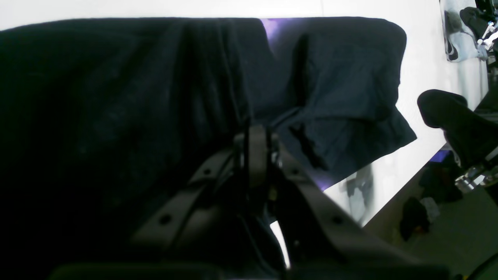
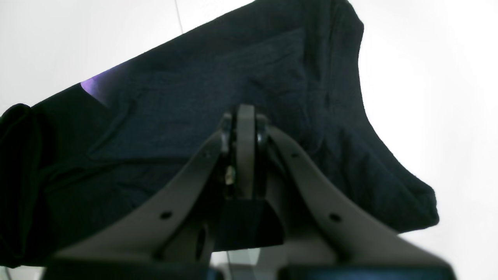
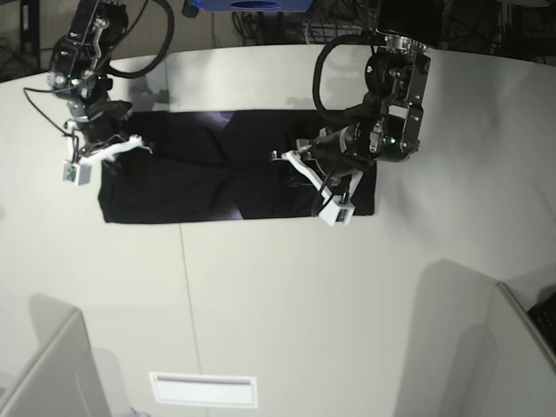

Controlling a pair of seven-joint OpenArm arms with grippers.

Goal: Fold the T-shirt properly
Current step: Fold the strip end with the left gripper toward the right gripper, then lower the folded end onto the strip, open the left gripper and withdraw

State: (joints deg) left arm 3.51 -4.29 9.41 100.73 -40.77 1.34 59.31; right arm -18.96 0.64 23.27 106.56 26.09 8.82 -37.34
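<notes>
lying beneath both claws: black t-shirt (image 3: 234, 178) on the white table (image 3: 287, 287); left gripper (image 1: 256, 132) and right gripper (image 2: 245, 116) pressed together, seemingly pinching nothing; purple print (image 2: 97, 87) peeking beyond.

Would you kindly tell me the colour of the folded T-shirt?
Black cloth T-shirt, with a purple sliver; clearest in base view.

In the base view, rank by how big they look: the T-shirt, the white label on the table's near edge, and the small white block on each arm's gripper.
1. T-shirt
2. white label
3. The white blocks on the left gripper and right gripper look alike, so unranked.
</notes>
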